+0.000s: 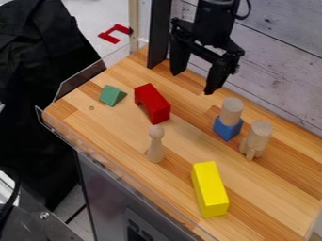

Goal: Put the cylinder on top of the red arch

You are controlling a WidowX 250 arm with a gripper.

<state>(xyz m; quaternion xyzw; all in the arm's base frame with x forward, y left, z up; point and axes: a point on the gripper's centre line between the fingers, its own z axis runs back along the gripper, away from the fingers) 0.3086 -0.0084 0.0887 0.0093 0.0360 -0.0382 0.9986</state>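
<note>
Below and right of the gripper (192, 84), a pale wooden cylinder (231, 109)

We see the gripper hanging over the far side of the wooden table (179, 174), its fingers spread wide in a released state; the cylinder stands upright on a blue block (227, 128), near the right-hand fingertip in the view but apart from it; the red arch (157, 106) lies below and left of the gripper, with a green block (112, 95) to its left. We see a second wooden cylinder (259, 134) right of the blue block, a wooden peg figure (155, 146) and a yellow block (209, 189) nearer us; pale markings on the panel (119, 197) below the tabletop are too small for us to make out.
</note>
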